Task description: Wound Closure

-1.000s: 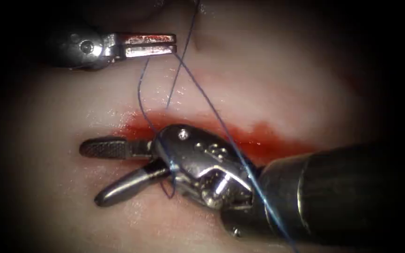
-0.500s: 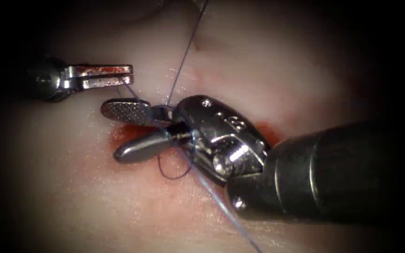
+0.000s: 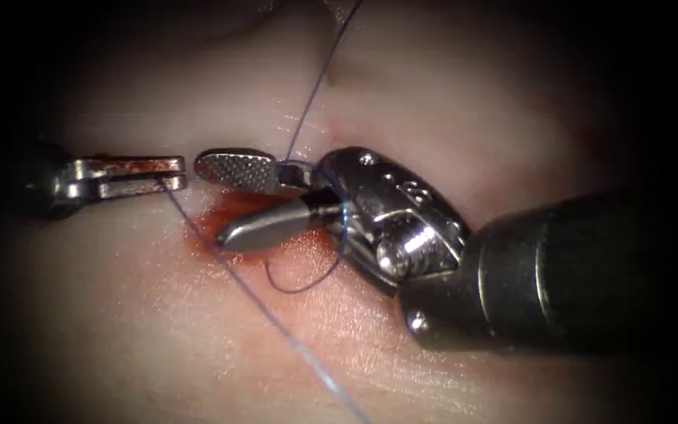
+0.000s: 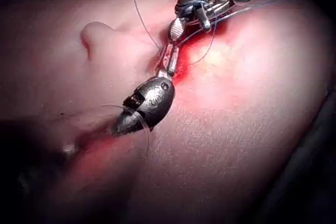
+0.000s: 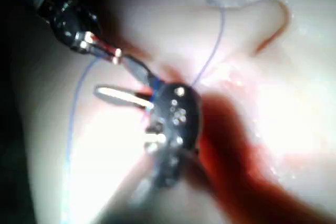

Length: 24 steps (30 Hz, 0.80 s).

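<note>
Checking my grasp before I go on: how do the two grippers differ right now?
The left arm's slim, red-stained metal gripper is shut on the thin blue thread; the right arm's bulkier steel gripper is open and holds nothing, with thread looped around its jaws' base. Both hover over the pale tissue beside the red fluid.

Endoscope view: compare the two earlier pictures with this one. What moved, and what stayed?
The left tool, jaws shut on the thread, moved down and left. The right tool rose across the red fluid, its open jaws now close to the left tool's tip. Unchanged: thread looped around the right tool.
</note>
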Available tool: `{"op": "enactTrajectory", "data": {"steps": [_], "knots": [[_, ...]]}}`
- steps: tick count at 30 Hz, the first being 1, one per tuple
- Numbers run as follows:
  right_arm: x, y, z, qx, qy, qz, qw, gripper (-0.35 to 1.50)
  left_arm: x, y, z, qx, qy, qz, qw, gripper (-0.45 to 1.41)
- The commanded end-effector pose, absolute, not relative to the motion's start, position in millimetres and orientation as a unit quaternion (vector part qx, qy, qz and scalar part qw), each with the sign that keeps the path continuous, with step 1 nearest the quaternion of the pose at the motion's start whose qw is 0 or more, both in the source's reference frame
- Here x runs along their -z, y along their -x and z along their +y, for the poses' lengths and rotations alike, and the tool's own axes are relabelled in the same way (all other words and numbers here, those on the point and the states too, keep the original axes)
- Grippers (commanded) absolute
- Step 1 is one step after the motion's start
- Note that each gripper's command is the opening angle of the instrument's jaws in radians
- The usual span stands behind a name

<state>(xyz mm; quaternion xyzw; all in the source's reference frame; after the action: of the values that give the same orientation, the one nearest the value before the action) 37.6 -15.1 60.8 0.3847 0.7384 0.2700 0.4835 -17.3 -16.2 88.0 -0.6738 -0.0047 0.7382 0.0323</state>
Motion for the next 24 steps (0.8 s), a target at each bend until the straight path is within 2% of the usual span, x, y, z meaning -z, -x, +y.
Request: {"op": "enactTrajectory", "data": {"steps": [1,17,19,24], "knots": [[-61.0,-38.1,-15.5,-0.271,-0.386,0.738,0.482,0.85,-89.1,18.0,-17.8,-0.737,0.675,-0.009,0.033,-0.45],[-61.2,-39.4,-14.8,-0.314,-0.349,0.734,0.491,0.83,-90.3,20.2,-22.1,-0.738,0.673,-0.029,0.037,-0.45],[-61.4,-39.6,-14.9,-0.308,-0.318,0.716,0.539,0.83,-88.6,20.5,-22.6,-0.737,0.674,-0.033,0.04,-0.45],[-62.0,-40.2,-15.0,-0.305,-0.27,0.695,0.592,0.83,-85.8,21.6,-23.4,-0.733,0.678,-0.045,0.045,-0.45]]}}
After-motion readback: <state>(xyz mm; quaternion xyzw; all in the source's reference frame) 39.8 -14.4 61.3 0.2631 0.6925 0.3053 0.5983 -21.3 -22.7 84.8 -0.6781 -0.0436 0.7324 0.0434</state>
